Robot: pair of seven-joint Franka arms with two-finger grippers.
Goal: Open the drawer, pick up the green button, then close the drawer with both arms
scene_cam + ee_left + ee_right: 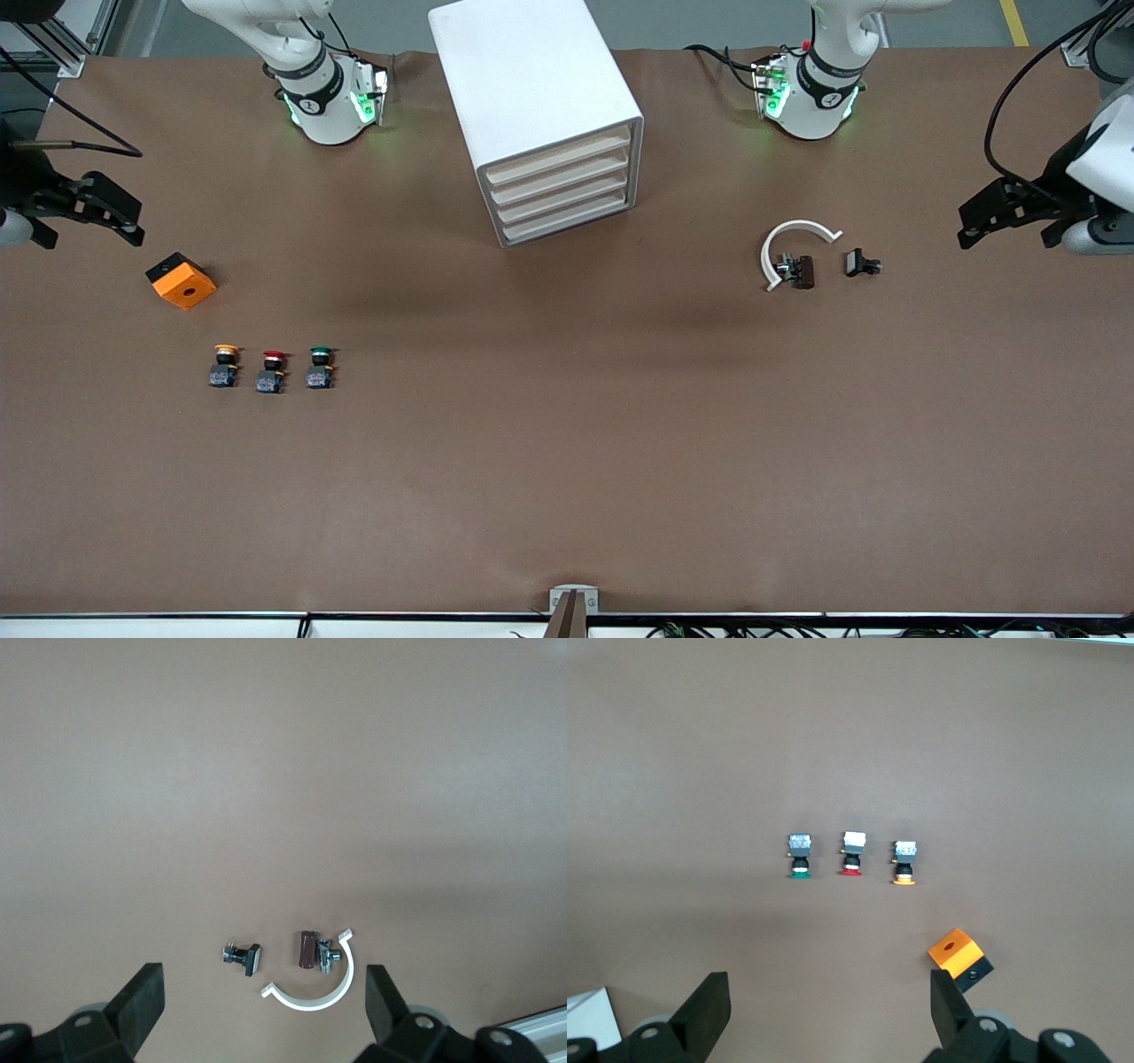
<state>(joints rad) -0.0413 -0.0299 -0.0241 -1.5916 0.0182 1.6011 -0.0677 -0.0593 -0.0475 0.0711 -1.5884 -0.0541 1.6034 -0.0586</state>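
Nothing's really started yet, as far as I can tell. The drawer cabinet [542, 124] sits at 12 o'clock on the tabletop [567, 461] with all four drawers shut. The green button [320, 368] is out on the tabletop around 8 o'clock, in a row beside the red button [271, 371] and the yellow button [224, 366]. Left pincer [1010, 221] hangs over the 3 o'clock edge, right pincer [93, 213] over the 9 o'clock edge, both released and empty. Opening, taking and closing are all left to do.
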